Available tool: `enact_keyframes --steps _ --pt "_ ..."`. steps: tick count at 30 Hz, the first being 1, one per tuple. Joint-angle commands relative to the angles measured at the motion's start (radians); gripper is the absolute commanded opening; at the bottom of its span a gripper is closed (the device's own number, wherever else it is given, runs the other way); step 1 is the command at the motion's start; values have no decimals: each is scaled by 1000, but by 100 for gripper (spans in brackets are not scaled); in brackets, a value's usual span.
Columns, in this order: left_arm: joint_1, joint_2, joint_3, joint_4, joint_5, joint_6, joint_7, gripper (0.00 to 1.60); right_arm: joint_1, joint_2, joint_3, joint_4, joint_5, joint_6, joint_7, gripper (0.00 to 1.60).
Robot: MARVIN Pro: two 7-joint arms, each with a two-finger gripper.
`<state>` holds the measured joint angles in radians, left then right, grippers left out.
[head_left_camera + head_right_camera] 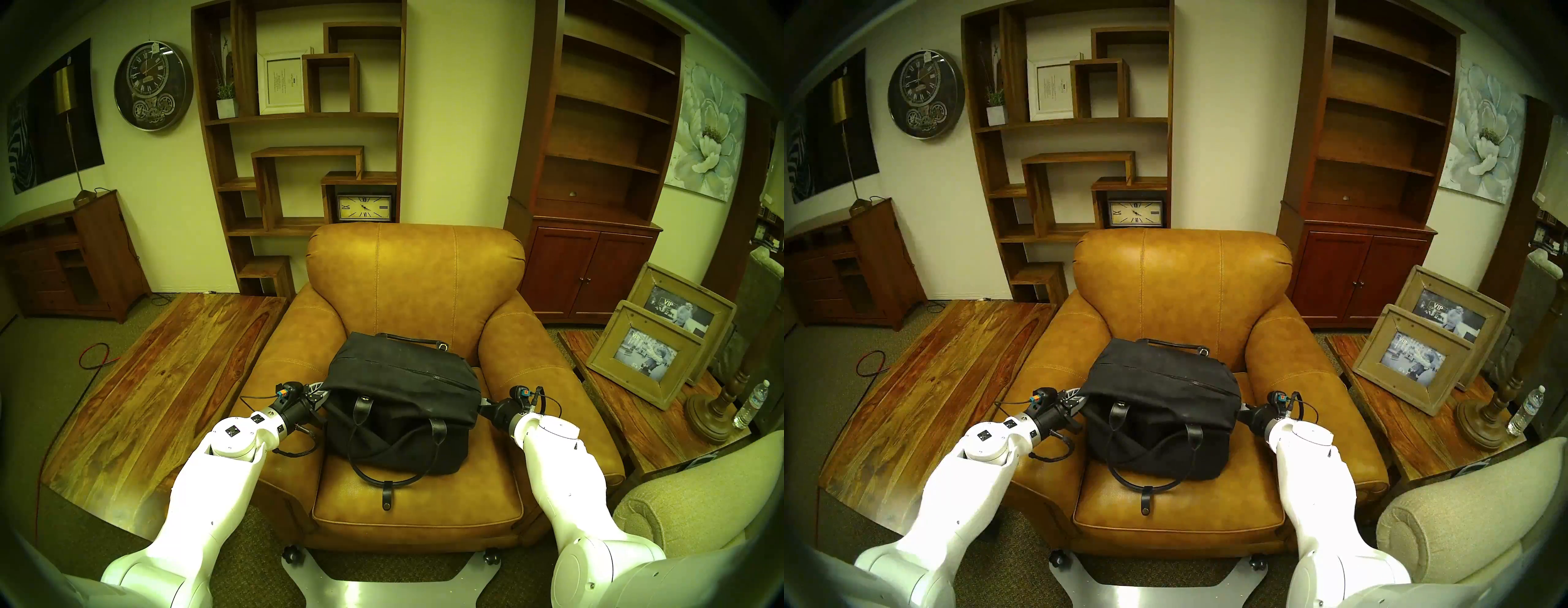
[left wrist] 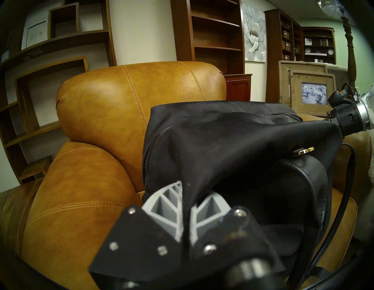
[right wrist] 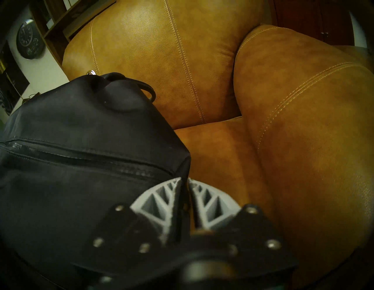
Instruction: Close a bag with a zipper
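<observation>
Arms: both reach forward, one to each end of the bag [image 1: 403, 407].
Bag: on the armchair [image 1: 415, 505] seat; inside hidden.
Zipper [image 1: 418, 373]: along the bag's top.
Left gripper [image 2: 187, 204]: clamped on the bag's left-end fabric.
Right gripper [image 3: 185, 194]: closed, empty, at the bag's right corner.

Both my white arms reach forward, elbows bent. My left gripper [image 2: 187, 204] points nearly level, its grey fingers [image 2: 162, 210] pinched tight on black fabric. My right gripper [image 3: 185, 194] tilts downward, fingers [image 3: 159, 204] nearly closed on nothing, by the bag's right end.
</observation>
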<state>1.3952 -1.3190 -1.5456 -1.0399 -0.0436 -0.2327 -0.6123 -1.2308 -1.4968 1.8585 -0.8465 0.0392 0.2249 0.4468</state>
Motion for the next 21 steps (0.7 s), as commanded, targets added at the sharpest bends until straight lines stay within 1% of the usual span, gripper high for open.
enact_keyframes --steps 1,2,4,5,6,7,8,9,10,11,12,13,14,16,17,19,20,21 --pt "-8 23 -43 -49 -26 -14 7 0 22 12 -36 -110 -28 -49 21 160" --pt "-5 20 -48 -53 -32 -19 7 0 28 15 -56 -125 -48 -59 23 160" --pt "-1 21 -50 -60 -32 -19 5 0 25 8 -61 -152 -52 -61 30 160" --pt "3 22 -53 -77 -37 -27 2 0 39 2 -74 -162 -61 -80 34 160" --pt "3 22 -53 -77 -37 -27 2 0 39 2 -74 -162 -61 -80 34 160" --pt "6 22 -54 -83 -38 -28 0 0 30 0 -78 -186 -66 -81 37 160" --pt "9 20 -61 -103 -48 -35 -4 0 36 -4 -96 -209 -81 -93 38 160" --pt "9 20 -61 -103 -48 -35 -4 0 36 -4 -96 -209 -81 -93 38 160" --pt "13 20 -63 -112 -51 -36 -6 0 14 -8 -102 -262 -88 -90 38 160" --pt "16 19 -65 -123 -55 -40 -10 0 31 -8 -110 -250 -94 -103 39 160" --pt "20 20 -66 -132 -56 -41 -13 0 27 -11 -115 -269 -98 -103 41 160" --pt "21 20 -68 -132 -58 -43 -15 0 36 -11 -120 -254 -100 -109 43 160" --pt "28 21 -67 -149 -58 -45 -20 0 36 -12 -131 -282 -110 -116 43 160" --pt "33 21 -68 -165 -61 -50 -27 0 40 -22 -148 -309 -117 -124 49 160" --pt "33 21 -70 -165 -63 -52 -30 4 41 -25 -156 -317 -121 -127 51 160" --pt "38 23 -74 -182 -66 -57 -37 4 35 -37 -172 -347 -128 -129 58 160" --pt "38 24 -76 -181 -68 -59 -40 29 33 -41 -179 -356 -132 -131 59 160" --pt "41 24 -78 -187 -69 -60 -42 29 29 -43 -184 -368 -135 -131 60 160"
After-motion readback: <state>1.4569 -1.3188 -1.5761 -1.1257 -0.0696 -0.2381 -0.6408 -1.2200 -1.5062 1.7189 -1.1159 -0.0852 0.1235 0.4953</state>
